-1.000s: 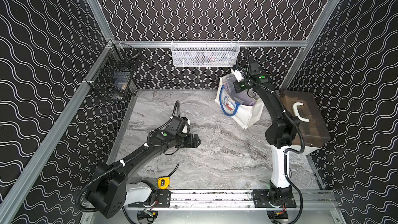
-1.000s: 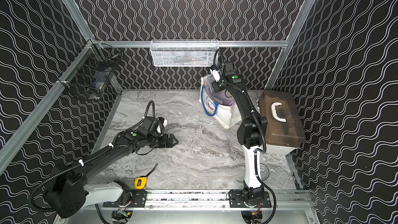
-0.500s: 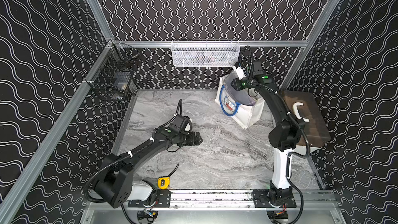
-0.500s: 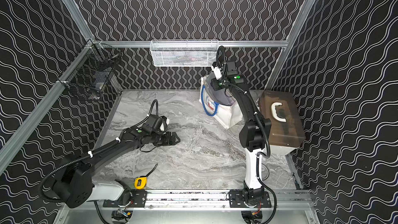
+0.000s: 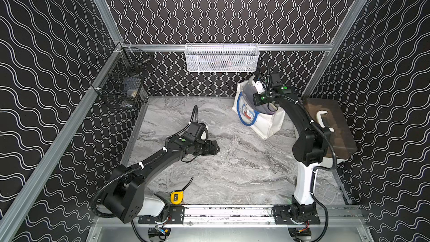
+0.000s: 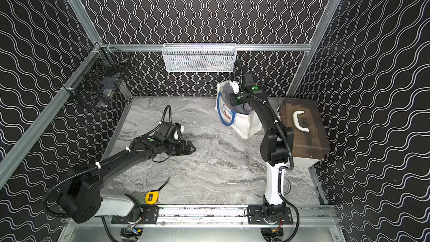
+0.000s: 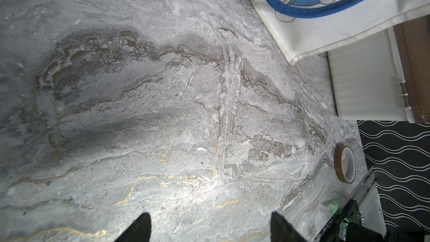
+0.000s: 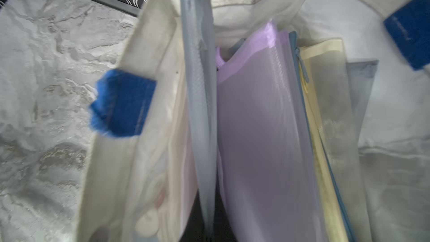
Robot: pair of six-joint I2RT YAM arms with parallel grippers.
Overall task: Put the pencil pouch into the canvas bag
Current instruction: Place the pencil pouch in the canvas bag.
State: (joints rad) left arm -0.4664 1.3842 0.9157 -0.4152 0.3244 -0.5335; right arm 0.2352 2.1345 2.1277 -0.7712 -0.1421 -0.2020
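Note:
The white canvas bag (image 5: pixel 267 124) (image 6: pixel 246 124) with blue handles and a cartoon cat face stands at the back right; its printed side also shows in the left wrist view (image 7: pixel 349 19). My right gripper (image 5: pixel 253 89) (image 6: pixel 232 88) (image 8: pixel 208 229) reaches into the bag's open top and is shut on the upper edge of a grey-blue mesh pencil pouch (image 8: pixel 200 89) (image 5: pixel 247 89), which hangs upright inside. Purple (image 8: pixel 256 124) and yellow (image 8: pixel 325 89) pouches stand beside it. My left gripper (image 5: pixel 216 148) (image 6: pixel 193 149) (image 7: pixel 209 219) hovers open and empty over the marble floor.
A brown translucent case (image 5: pixel 330 124) with a white handle sits right of the bag. A white mesh basket (image 5: pixel 221 59) hangs on the back rail and a black wire basket (image 5: pixel 121 84) on the left rail. A yellow tape measure (image 5: pixel 176 197) lies near the front, and a tape roll (image 7: pixel 345 164) by the right arm's base.
The left arm has barely moved, its gripper still open. The right gripper has stayed over the bag's mouth, shifting slightly.

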